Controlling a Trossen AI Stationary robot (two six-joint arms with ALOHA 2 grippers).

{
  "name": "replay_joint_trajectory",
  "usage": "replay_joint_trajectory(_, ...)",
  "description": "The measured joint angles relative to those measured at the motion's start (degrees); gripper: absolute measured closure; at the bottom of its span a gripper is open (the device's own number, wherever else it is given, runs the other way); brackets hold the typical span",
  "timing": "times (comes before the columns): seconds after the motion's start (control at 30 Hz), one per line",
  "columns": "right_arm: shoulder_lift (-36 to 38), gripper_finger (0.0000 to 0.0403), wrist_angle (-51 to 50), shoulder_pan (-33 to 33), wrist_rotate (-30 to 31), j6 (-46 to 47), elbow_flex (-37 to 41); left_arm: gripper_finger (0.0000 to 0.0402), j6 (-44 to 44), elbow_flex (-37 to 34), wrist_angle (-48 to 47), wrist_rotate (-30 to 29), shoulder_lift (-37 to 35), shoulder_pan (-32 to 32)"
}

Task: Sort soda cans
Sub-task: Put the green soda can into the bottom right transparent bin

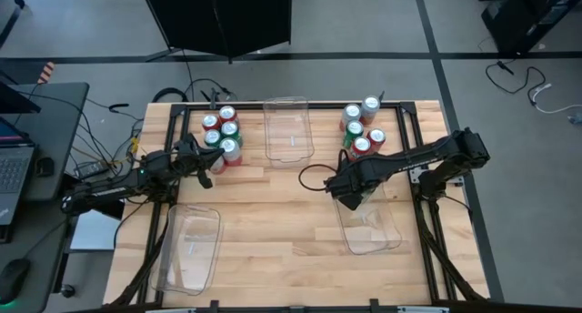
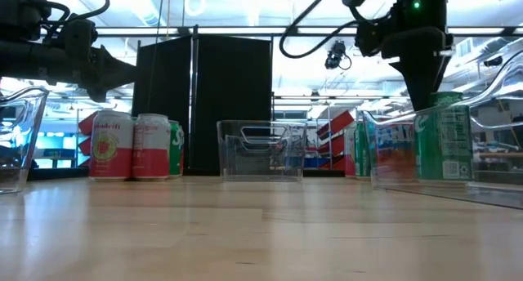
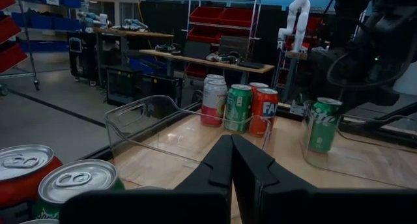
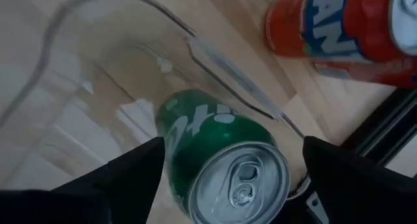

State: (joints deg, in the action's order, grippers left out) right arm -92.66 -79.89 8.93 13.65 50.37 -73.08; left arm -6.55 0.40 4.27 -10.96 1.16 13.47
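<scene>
Green aluminium soda can stands upright inside the clear plastic rectangular bin on the right side of the worktop, near the bin's far end wall. I see my right tool directly above it, fingers spread wide on either side of the can and not touching it, so nothing is held.

Handling, my read: thin-wall metal cylinder, stiff enough while full but slick and round, so it can twist or slide in a loose pinch. I'd take any can across the mid-body, fingers on opposite sides, below the silver top rim. If it's empty it's light and tips easily.

Remaining cans sit in two groups at the back of the worktop: a red, green and silver/white cluster back left and another back right, just beyond the bin with the green can. A second clear bin stands between the two clusters, a third sits front left; both look empty.

Left tool hangs just beside the back-left cluster with fingers pressed together, gripping nothing.

Judgement: sorting barely started, one can binned.
</scene>
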Motion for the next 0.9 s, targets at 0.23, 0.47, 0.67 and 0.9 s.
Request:
replay_joint_trajectory(0.23,0.0,0.0053,-0.4,0.0,1.9,-3.0,-6.7,0.0392,0.1,0.0,0.0,0.0,0.0,0.0)
replay_joint_trajectory(0.47,0.1,0.0052,-0.8,-2.5,8.0,-8.7,-14.3,0.0392,0.1,0.0,0.0,0.0,0.0,0.0)
replay_joint_trajectory(0.67,0.1,0.0059,0.7,-10.5,14.6,-16.6,-16.1,0.0392,-3.4,0.0,0.1,0.0,0.0,0.0)
replay_joint_trajectory(0.9,0.1,0.0075,6.4,-24.1,10.5,-29.0,-16.0,0.0392,-3.6,0.0,0.1,1.0,0.1,0.0)
